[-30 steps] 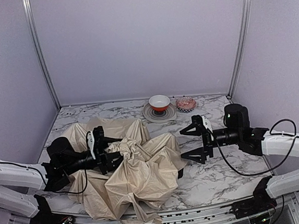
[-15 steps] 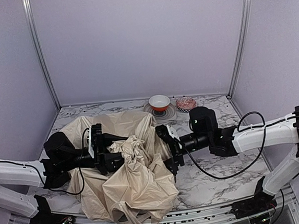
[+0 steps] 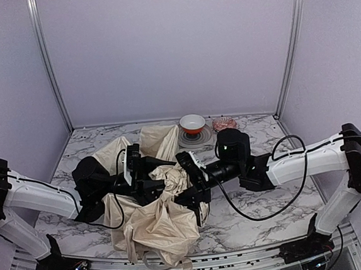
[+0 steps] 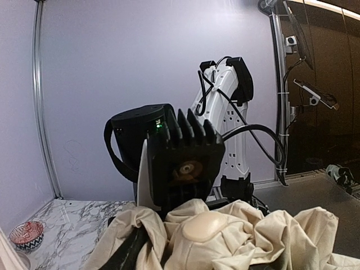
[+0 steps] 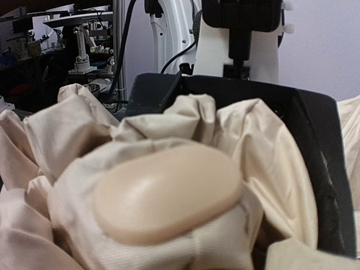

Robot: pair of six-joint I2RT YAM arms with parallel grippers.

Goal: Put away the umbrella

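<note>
With left gripper [image 3: 151,174] stopped partly open, though unable to judge right gripper [image 3: 187,180] clenched or released, treat umbrella [image 3: 156,222] as limp, light; grab stiff centre-frame cap [image 5: 169,194].

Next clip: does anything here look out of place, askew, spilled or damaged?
The umbrella stands out: its cream fabric hangs bunched up between the left gripper and right gripper, one fold reaching the near edge of the table. No tear is visible. The bowl sits upright on its plate, nothing spilled.
</note>
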